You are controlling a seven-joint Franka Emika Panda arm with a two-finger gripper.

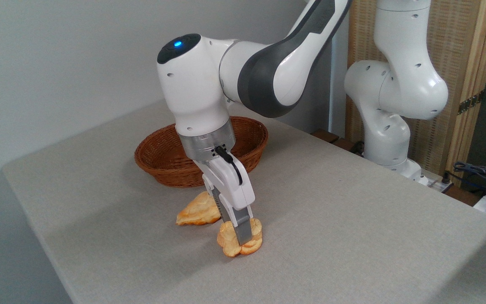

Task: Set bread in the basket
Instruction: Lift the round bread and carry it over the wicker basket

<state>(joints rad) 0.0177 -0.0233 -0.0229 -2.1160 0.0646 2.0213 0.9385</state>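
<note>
Your claw (243, 240) was down at the bun (240, 240), just below the middle of the frame, on the grey table (352, 236). One finger (245, 230) crossed the front of the bun; the other was hidden behind it, so you could not tell from here whether the claw had closed or merely straddled it. The bun lay flat, apparently on the bare table top. It looked light, soft and crumbly, so you would have wanted a gentle squeeze across its thick middle, not on the lobed edges, which might have broken. A flatter pastry (197, 212) lay just to its left, apart from it. The basket (175, 162) sat behind, near the centre of the frame, partly hidden by the arm.
</note>
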